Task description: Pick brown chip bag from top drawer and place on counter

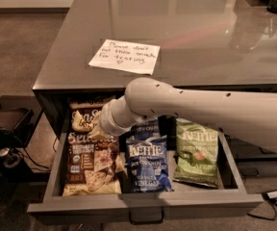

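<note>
The top drawer (143,207) stands pulled open under the counter (210,37). The brown chip bag (91,163) lies flat in the drawer's left part, with white lettering near its top and chips pictured below. My gripper (96,129) is at the end of the white arm (201,112), which reaches in from the right. It is down in the drawer over the top edge of the brown chip bag and hides part of it. It touches the bag.
A blue Kettle bag (147,163) lies in the drawer's middle and a green Kettle bag (196,152) on the right. Another brown bag (84,115) lies at the drawer's back left. A white handwritten note (125,56) lies on the counter. Cables and a dark box (6,129) sit on the floor left.
</note>
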You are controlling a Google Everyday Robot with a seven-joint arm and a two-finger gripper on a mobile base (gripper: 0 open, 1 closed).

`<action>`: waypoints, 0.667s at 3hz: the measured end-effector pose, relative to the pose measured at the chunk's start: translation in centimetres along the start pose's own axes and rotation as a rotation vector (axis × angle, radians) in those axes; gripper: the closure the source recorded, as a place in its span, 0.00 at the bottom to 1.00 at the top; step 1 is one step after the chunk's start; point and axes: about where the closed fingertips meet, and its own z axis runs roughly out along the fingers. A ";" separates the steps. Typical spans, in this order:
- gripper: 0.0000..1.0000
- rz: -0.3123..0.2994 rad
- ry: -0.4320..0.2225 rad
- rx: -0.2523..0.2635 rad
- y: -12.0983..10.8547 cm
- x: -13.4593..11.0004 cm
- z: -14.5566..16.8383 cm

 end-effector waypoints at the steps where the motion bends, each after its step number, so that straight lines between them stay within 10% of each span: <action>1: 1.00 -0.013 -0.033 0.038 0.2 -0.7 -2.4; 2: 1.00 -0.033 -0.075 0.078 0.1 -2.1 -5.7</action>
